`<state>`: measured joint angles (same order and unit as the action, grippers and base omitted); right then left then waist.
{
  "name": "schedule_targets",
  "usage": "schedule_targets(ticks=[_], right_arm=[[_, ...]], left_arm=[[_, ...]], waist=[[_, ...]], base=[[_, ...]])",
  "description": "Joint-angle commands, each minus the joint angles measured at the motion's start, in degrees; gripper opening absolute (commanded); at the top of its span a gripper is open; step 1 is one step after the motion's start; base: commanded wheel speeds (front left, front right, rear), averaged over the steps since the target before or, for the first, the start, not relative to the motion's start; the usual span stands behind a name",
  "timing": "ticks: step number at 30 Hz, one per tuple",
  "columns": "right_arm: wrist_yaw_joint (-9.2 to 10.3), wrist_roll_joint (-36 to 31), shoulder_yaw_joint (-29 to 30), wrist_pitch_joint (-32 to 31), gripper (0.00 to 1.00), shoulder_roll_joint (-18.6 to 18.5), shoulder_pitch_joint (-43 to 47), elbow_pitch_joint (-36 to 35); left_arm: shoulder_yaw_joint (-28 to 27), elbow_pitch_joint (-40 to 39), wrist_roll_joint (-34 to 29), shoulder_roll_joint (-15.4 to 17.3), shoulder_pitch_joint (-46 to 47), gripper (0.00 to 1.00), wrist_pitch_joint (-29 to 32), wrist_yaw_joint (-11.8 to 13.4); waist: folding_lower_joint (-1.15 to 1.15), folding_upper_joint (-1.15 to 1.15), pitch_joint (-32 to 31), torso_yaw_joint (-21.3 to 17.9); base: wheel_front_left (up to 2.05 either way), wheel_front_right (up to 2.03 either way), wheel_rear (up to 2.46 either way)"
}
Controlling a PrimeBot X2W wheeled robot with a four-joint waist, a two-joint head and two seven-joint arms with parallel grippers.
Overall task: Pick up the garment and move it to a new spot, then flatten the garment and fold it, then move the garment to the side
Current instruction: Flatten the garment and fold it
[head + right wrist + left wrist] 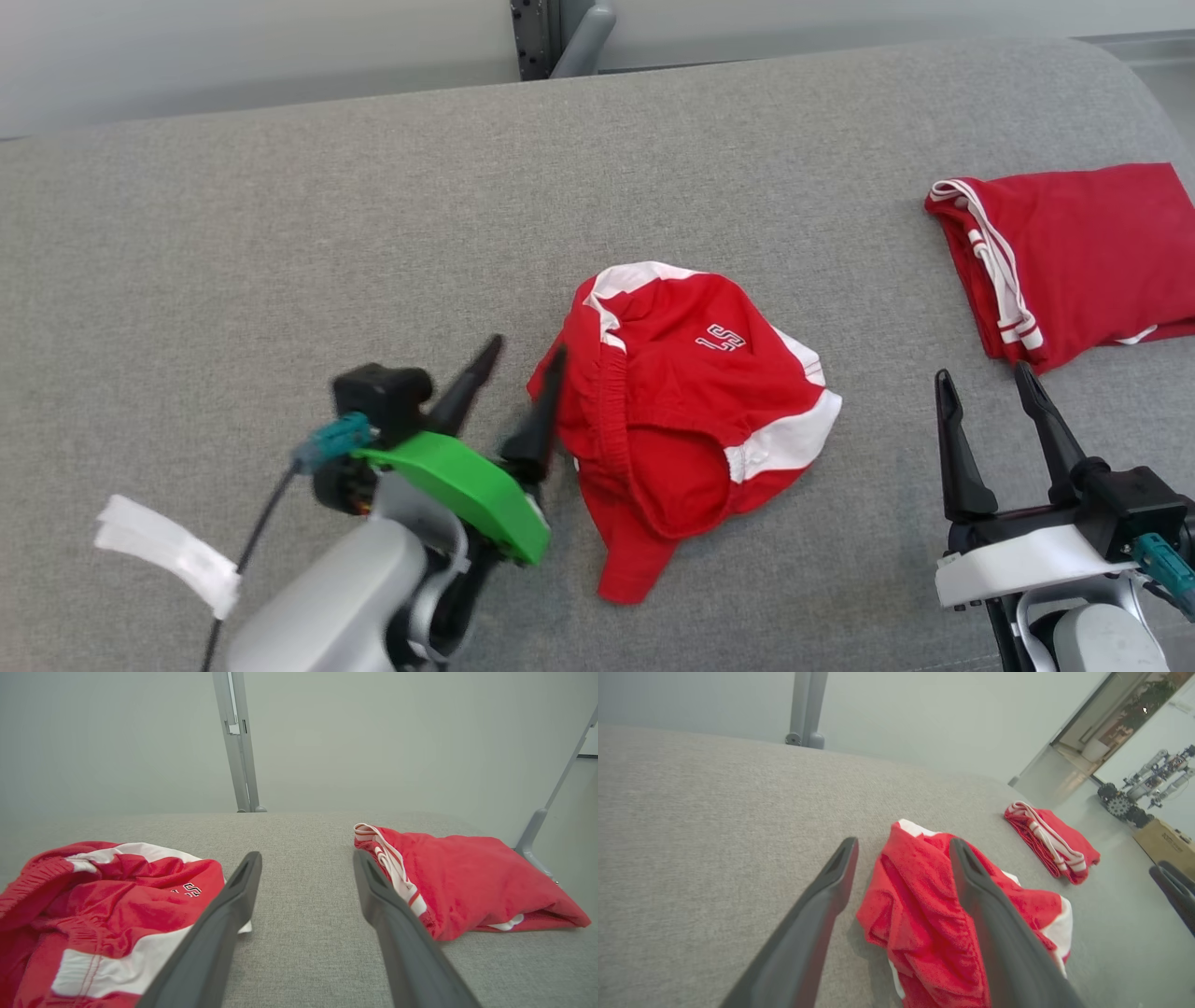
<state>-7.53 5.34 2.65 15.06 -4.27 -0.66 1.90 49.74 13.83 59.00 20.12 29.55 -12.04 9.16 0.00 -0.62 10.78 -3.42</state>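
A crumpled red garment [686, 411] with white panels and a small white print lies in the middle of the grey padded table [280, 233]. It also shows in the left wrist view [924, 919] and the right wrist view [107, 900]. My left gripper [523, 359] is open just left of the garment, its right finger at the cloth's left edge; nothing is between the fingers. My right gripper [985, 378] stands open over bare table to the garment's right, holding nothing.
A second red garment [1074, 257] with white stripes lies folded at the table's right edge, also seen in the right wrist view [462, 882]. A grey post [579, 37] rises behind the far edge. White tape [168, 551] hangs by my left arm.
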Motion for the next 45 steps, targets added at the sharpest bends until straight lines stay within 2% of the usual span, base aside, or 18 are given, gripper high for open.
schedule_targets(ticks=[1, 5, 8, 13, 25, 31, 32, 34, 35, 36, 45], right_arm=[[0.09, 0.0, -0.2, 0.1, 1.0, 0.2, 0.2, 0.0], [0.09, 0.3, -0.4, 0.1, 1.0, 0.6, -0.3, 0.2], [0.09, 0.5, -0.8, 0.1, 1.0, 0.7, -0.9, 0.5], [0.09, 0.6, -0.8, 0.1, 1.0, 0.9, -1.7, 0.7], [0.09, 0.9, -0.9, 0.1, 1.0, 1.2, -1.8, 1.3], [0.09, 1.0, -0.7, 0.1, 1.0, 1.3, -1.5, 1.8], [0.09, 1.0, -0.6, 0.1, 1.0, 1.3, -1.2, 1.9], [0.09, 0.9, -0.4, 0.1, 1.0, 1.3, -0.6, 2.1], [0.09, 0.9, -0.2, 0.1, 1.0, 1.3, -0.4, 2.1], [0.09, 0.8, 0.2, 0.1, 1.0, 1.3, 0.0, 2.2], [0.09, -0.2, 1.8, 0.1, 1.0, 1.2, 3.4, 2.4]], left_arm=[[1.6, -3.6, -1.0, -0.6, -0.7, 1.0, 1.6, 0.9], [5.9, -10.1, -1.1, -2.3, -2.2, 1.0, 6.4, 2.5], [9.4, -10.7, -3.5, -1.8, -1.2, 1.0, 9.7, 3.5], [13.1, -9.3, -3.1, -3.1, -1.0, 1.0, 14.7, 2.9], [14.3, -3.8, -3.1, -6.1, 1.2, 1.0, 15.0, 1.2], [14.1, -0.8, -2.9, -6.5, 0.1, 1.0, 13.7, 0.7], [14.1, -0.2, -3.0, -6.3, -0.4, 0.98, 13.3, 0.9], [14.0, 0.7, -3.0, -6.1, -1.5, 0.49, 12.2, 1.1], [13.8, 1.0, -2.5, -6.2, -2.1, 0.29, 11.6, 1.0], [13.8, 1.5, -2.5, -6.0, -2.6, 0.0, 11.0, 1.0], [13.1, 6.0, -1.6, -3.8, -8.8, 0.0, 6.9, 3.0]], waist=[[0.0, 0.62, 0.8, -0.8], [0.0, 0.62, 1.8, -2.0], [0.0, 0.62, 2.5, -3.2], [0.0, 0.62, 3.6, -4.8], [0.0, 0.62, 4.1, -6.4], [0.0, 0.62, 3.3, -6.3], [0.0, 0.62, 2.9, -6.3], [0.0, 0.62, 1.9, -6.0], [0.0, 0.62, 1.4, -5.8], [0.0, 0.62, 0.8, -5.6], [0.0, 0.62, -5.4, -2.9]], base=[[0.0, 0.0, 0.0], [0.0, 0.0, 0.0], [0.0, 0.0, 0.0], [0.0, 0.0, 0.0], [0.0, 0.0, 0.0], [0.0, 0.0, 0.0], [0.0, 0.0, 0.0], [0.0, 0.0, 0.0], [0.0, 0.0, 0.0], [0.0, 0.0, 0.0], [0.0, 0.0, 0.0]])
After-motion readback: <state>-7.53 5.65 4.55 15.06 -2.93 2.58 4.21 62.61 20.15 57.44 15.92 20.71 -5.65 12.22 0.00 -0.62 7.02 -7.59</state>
